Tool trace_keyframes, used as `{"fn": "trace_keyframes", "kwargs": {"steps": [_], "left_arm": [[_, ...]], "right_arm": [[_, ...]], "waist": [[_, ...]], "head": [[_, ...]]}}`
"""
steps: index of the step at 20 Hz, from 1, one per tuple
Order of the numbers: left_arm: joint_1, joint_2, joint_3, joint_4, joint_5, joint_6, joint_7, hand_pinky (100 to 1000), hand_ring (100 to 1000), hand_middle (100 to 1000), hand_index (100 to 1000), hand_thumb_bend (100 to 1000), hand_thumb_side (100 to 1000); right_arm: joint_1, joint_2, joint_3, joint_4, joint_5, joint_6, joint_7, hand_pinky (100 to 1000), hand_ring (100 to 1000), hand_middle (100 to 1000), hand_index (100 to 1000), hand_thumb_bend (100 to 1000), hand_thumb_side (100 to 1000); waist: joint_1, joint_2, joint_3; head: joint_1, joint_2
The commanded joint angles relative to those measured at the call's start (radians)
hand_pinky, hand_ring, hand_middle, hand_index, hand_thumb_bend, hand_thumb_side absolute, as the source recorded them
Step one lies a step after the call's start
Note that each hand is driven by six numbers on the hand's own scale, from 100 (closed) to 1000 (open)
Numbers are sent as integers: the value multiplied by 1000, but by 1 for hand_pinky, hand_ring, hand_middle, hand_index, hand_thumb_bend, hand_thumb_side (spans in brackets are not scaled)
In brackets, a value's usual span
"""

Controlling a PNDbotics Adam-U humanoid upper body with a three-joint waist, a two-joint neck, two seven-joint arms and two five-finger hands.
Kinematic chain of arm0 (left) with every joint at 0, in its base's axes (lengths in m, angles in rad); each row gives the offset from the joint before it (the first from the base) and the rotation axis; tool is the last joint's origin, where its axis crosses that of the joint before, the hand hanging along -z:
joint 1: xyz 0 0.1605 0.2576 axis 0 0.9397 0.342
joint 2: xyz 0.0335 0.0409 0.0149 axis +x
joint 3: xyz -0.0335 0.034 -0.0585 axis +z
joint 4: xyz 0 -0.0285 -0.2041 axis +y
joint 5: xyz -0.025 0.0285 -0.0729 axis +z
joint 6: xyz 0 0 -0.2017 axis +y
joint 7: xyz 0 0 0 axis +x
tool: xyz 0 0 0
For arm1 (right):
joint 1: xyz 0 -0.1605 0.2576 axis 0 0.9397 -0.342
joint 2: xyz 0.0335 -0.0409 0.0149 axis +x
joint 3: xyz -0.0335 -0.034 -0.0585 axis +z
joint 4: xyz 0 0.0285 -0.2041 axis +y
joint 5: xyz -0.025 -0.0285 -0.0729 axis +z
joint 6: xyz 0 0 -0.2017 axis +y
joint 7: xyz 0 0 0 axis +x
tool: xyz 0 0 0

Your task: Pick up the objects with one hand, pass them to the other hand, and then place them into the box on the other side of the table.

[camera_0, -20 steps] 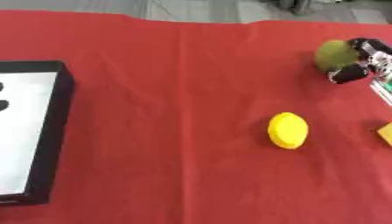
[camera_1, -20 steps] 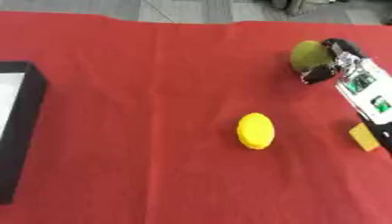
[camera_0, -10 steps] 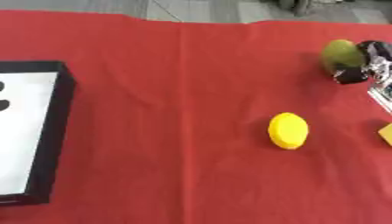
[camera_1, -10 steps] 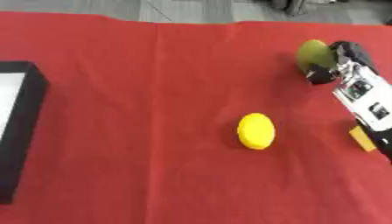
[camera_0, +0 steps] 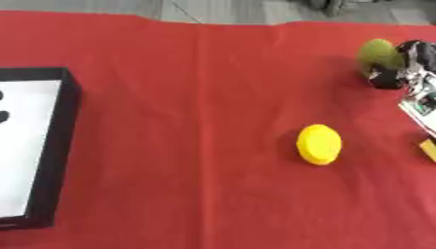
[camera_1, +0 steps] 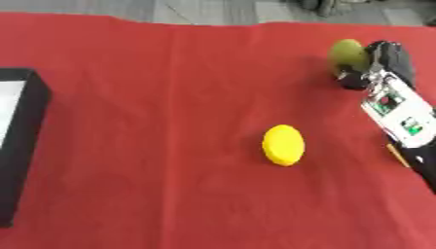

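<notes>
Red cloth [camera_0: 170,121] covers the whole desk, creased down a line near the middle, with grey floor showing past its far edge.

At the far right corner a green, rounded fruit-like object [camera_1: 347,54] is off in the right hand [camera_1: 379,65], whose dark fingers curl round its right and near sides; whether it rests on the cloth or is lifted clear cannot be told. Behind the hand the forearm runs down toward the right edge, carrying a white panel [camera_1: 397,113] with small red and green marks.

Right of the desk's centre, well apart from the hand, a yellow round object [camera_0: 319,144] lies flat on the cloth. Against the right edge, nearer than the forearm, a small orange-yellow piece [camera_0: 428,149] shows only in part, cut off by the frame.

At the left edge sits the box [camera_0: 53,160], with black walls and a white floor; two dark fingertips of the left hand show over it at the frame's margin, the rest cut off.
</notes>
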Motion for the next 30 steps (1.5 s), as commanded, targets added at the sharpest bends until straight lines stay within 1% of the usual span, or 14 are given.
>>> {"fn": "trace_keyframes", "kwargs": {"steps": [1,5,8,10,14,15,16,18,20,23,28,30], "left_arm": [[-4,20,2,-23,0,-1,-4,817,824,697,689,160,893],[4,25,1,-23,3,-2,-2,817,825,699,690,159,888],[11,28,2,-23,6,-4,1,817,827,701,691,158,879],[12,30,6,-23,11,-10,6,817,828,702,692,158,871],[7,51,14,-23,22,-24,24,817,831,708,696,142,852],[4,61,15,-23,23,-29,28,817,833,711,698,137,847],[0,74,16,-23,23,-36,32,817,834,713,700,130,839],[-10,100,15,-23,25,-52,37,818,839,723,706,115,826],[-22,131,12,-23,25,-67,38,819,846,738,712,100,812],[-44,180,-1,-23,25,-86,24,820,854,749,718,100,796],[-82,258,-28,-23,33,-98,-6,822,860,753,722,100,776],[-97,288,-41,-23,36,-98,-23,823,861,750,721,100,770]], "right_arm": [[1,-35,-2,-56,-50,-7,-69,761,610,455,580,100,100],[28,-49,0,-144,-105,-31,-100,754,608,449,572,100,100],[48,-60,0,-228,-136,-34,-109,748,607,444,570,100,100],[65,-63,-2,-300,-151,-31,-113,743,606,440,569,100,100],[104,-35,-22,-459,-193,-18,-142,725,602,428,567,100,238],[114,-23,-25,-498,-201,-16,-148,723,602,427,567,100,255],[120,-9,-26,-524,-203,-18,-153,721,602,426,566,100,247],[122,20,-17,-544,-181,-45,-151,720,601,424,566,100,228],[115,59,0,-548,-145,-87,-138,715,600,422,565,100,260],[104,121,32,-550,-100,-148,-113,709,597,419,564,100,310],[97,197,92,-550,-63,-205,-79,702,594,417,563,100,356],[94,221,117,-550,-39,-218,-73,704,594,418,562,100,324]], "waist": [[2,-39,-5],[4,-59,-18],[10,-77,-33],[13,-89,-43],[23,-110,-57],[26,-116,-59],[29,-121,-61],[35,-131,-64],[42,-140,-69],[51,-150,-76],[60,-163,-82],[63,-167,-83]], "head": [[3,12],[11,30],[20,44],[25,53],[34,65],[38,69],[41,73],[44,80],[49,89],[57,101],[69,120],[73,123]]}}
